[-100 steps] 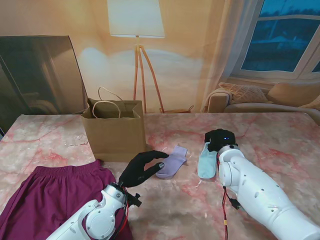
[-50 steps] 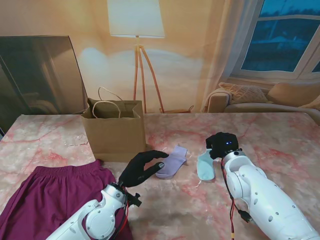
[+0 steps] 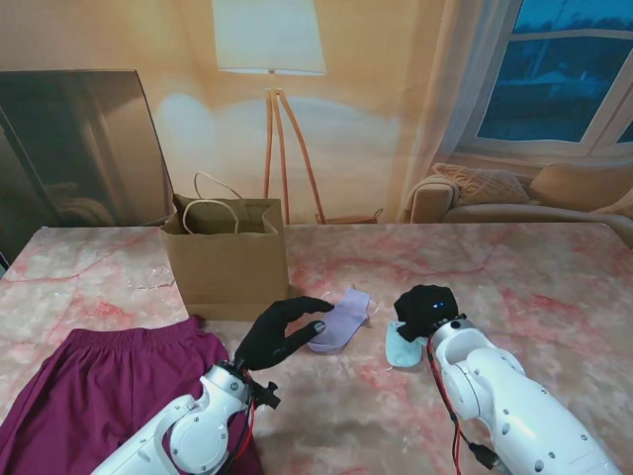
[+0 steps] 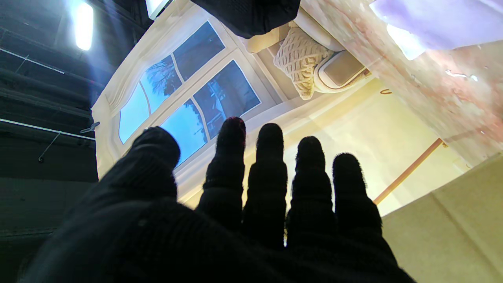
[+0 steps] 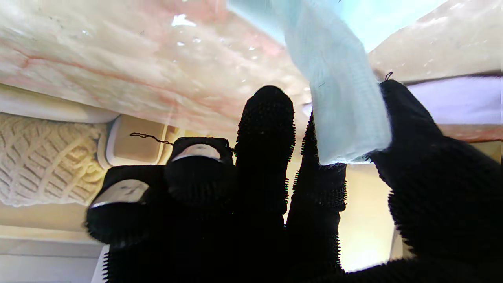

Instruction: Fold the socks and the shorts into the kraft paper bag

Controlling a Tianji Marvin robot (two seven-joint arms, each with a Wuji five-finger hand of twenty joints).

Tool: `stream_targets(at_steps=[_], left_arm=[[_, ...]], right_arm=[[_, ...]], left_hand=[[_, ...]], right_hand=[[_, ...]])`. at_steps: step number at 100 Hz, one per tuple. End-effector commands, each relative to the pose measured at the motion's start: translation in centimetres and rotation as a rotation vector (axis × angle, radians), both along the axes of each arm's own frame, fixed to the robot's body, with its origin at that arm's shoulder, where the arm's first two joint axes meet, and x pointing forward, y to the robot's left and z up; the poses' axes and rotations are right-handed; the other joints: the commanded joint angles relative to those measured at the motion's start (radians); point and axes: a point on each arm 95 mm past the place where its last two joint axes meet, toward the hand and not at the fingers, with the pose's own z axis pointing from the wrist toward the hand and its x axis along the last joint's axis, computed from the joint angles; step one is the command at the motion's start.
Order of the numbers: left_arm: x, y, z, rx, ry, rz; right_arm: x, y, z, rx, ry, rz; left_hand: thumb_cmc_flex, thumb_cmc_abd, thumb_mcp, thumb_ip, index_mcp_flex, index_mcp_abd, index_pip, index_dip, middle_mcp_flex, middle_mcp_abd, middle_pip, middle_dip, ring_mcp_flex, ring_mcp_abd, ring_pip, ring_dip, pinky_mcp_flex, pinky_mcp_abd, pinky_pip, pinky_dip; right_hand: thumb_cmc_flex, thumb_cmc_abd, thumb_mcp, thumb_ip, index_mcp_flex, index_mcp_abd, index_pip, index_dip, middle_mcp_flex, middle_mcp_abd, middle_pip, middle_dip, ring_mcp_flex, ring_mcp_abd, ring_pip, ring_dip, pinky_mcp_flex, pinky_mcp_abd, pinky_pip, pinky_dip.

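Step in hand?
— Sock folding, by the look of it. Pale blue sock (image 3: 401, 346) pinched at one end by the right hand (image 3: 425, 305), between thumb (image 5: 412, 129) and a finger; other end down on the table (image 3: 554, 277).

Where, by the clock?
— Just right of table centre, at three o'clock of the lilac sock (image 3: 341, 322). Kraft paper bag (image 3: 226, 259) upright at ten o'clock, mouth open. Shorts (image 3: 109, 396) spread flat at eight o'clock, unfolded.

And the left hand (image 3: 282, 332)?
— Holding nothing: fingers straight and side by side, thumb apart, at nine o'clock of the lilac sock, held well above the table. Not touching it.

Next move?
— Probably carrying the pinched end over the resting end, laying it down square, then letting go. Calls for a firm pinch and a low, slow arc; soft knit, likely to slump or twist otherwise.

Count?
— Two socks, one blue and one lilac. One pair of shorts. One bag, two handles. Nothing seen in the bag yet, though not much of its inside in view.
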Motion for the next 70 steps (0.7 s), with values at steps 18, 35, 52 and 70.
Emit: stream_targets(at_steps=[18, 35, 52, 70], left_arm=[[-0.3, -0.2, 0.2, -0.01, -0.002, -0.003], [-0.3, -0.2, 0.2, -0.008, -0.002, -0.003], [-0.3, -0.2, 0.3, 0.001, -0.006, -0.002], [-0.4, -0.2, 0.3, 0.002, -0.009, 0.0]], right_arm=[[-1.9, 0.8, -2.0, -0.034, 0.059, 0.05], [-2.7, 0.7, -1.5, 0.0, 0.11, 0.063], [-3.3, 0.4, -0.2, 0.029, 0.108, 0.065], [-3.8, 0.0, 0.6, 0.096, 0.083, 0.035]], left_hand=[[0.004, 0.013, 0.009, 0.034, 0.025, -0.014, 0.012, 0.012, -0.019, 0.024, -0.002, 0.008, -0.001, -0.004, 0.012, 0.003, -0.014, 0.0, 0.0, 0.006], [0.004, 0.013, 0.008, 0.035, 0.026, -0.013, 0.011, 0.012, -0.02, 0.024, -0.003, 0.008, -0.003, -0.003, 0.01, 0.002, -0.015, 0.003, -0.002, 0.005], [0.003, 0.013, 0.008, 0.035, 0.024, -0.014, 0.01, 0.012, -0.02, 0.023, -0.003, 0.008, -0.002, -0.004, 0.01, 0.002, -0.014, 0.002, -0.003, 0.005], [0.003, 0.011, 0.009, 0.035, 0.025, -0.014, 0.01, 0.013, -0.019, 0.025, -0.003, 0.008, -0.002, -0.001, 0.01, 0.003, -0.015, 0.004, -0.005, 0.004]], right_hand=[[-0.071, 0.032, -0.034, -0.052, -0.004, 0.003, -0.029, 0.027, 0.004, 0.011, -0.053, -0.033, 0.025, 0.032, -0.086, -0.03, -0.028, -0.033, 0.086, -0.013], [-0.262, 0.181, -0.094, 0.147, -0.075, 0.091, -0.335, 0.245, -0.125, 0.02, -0.139, -0.091, -0.043, 0.023, -0.238, -0.007, -0.14, -0.053, 0.027, 0.031], [-0.306, 0.238, -0.167, 0.156, -0.174, 0.095, -0.389, 0.252, -0.218, 0.014, -0.177, -0.115, -0.123, 0.014, -0.274, -0.005, -0.2, -0.065, -0.003, 0.049], [-0.243, 0.33, -0.257, 0.195, -0.236, 0.088, -0.409, 0.261, -0.321, 0.016, -0.255, -0.169, -0.239, 0.015, -0.407, -0.031, -0.302, -0.05, -0.1, 0.079]])
